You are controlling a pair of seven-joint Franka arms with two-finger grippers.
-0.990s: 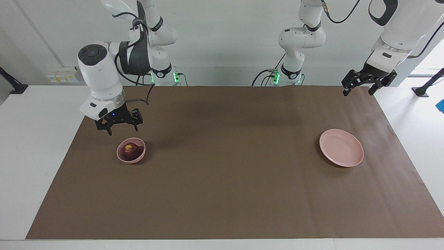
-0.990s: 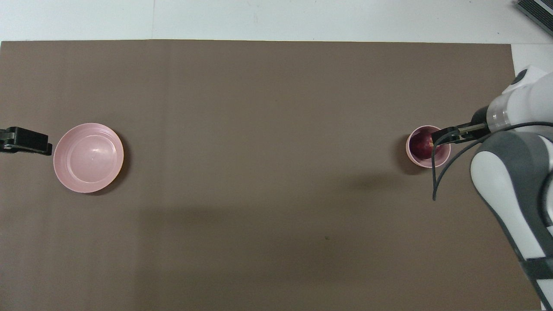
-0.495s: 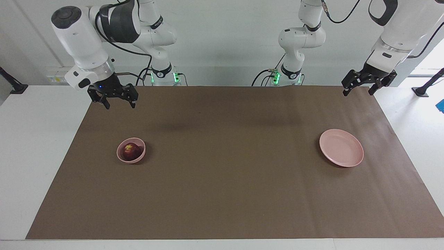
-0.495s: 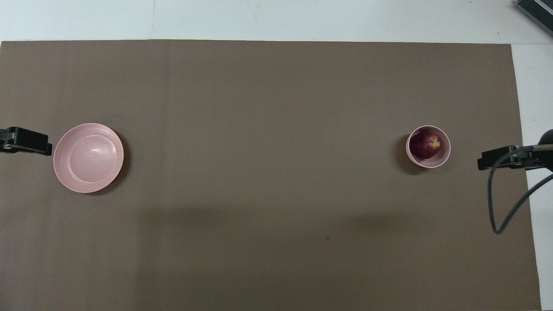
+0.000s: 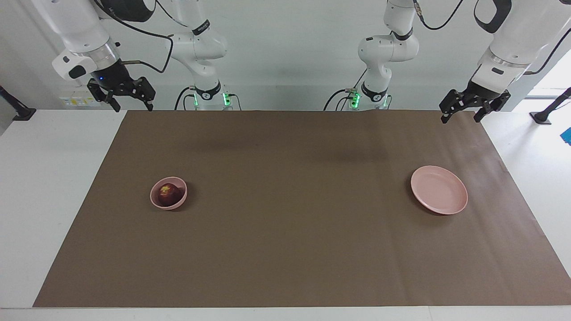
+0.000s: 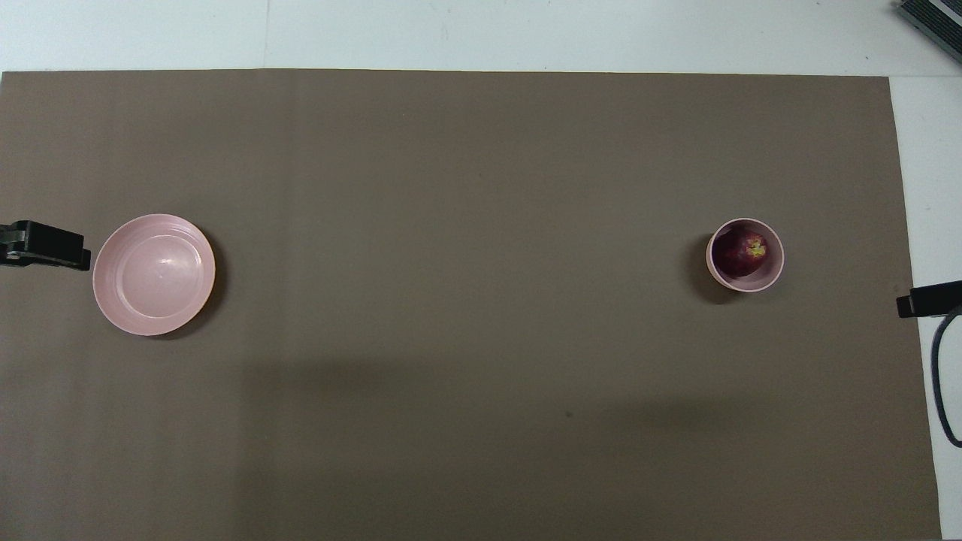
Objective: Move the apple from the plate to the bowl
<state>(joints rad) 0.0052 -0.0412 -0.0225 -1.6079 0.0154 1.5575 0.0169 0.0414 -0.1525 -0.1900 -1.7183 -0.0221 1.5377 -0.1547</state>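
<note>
The dark red apple (image 5: 168,194) with a yellowish patch lies in the small deep pink bowl (image 5: 154,201) toward the right arm's end of the table; both show in the overhead view, apple (image 6: 742,252) and bowl (image 6: 752,284). The flat pink plate (image 5: 439,196) sits bare toward the left arm's end, also in the overhead view (image 6: 154,274). My right gripper (image 5: 133,106) is open and empty, raised near the middle of the mat's edge at the right arm's end; its tip shows in the overhead view (image 6: 921,302). My left gripper (image 5: 460,118) is open and empty, waiting over the middle of the mat's edge at the left arm's end, beside the plate in the overhead view (image 6: 75,255).
A brown mat (image 5: 294,223) covers most of the white table (image 5: 49,178). The two arm bases (image 5: 206,96) stand at the robots' edge of the table. A black cable (image 6: 939,376) hangs from the right arm over the mat's edge.
My right gripper has risen from just above the bowl and drawn back toward the robots and the table's end. The apple stays in the bowl. The left arm has not moved.
</note>
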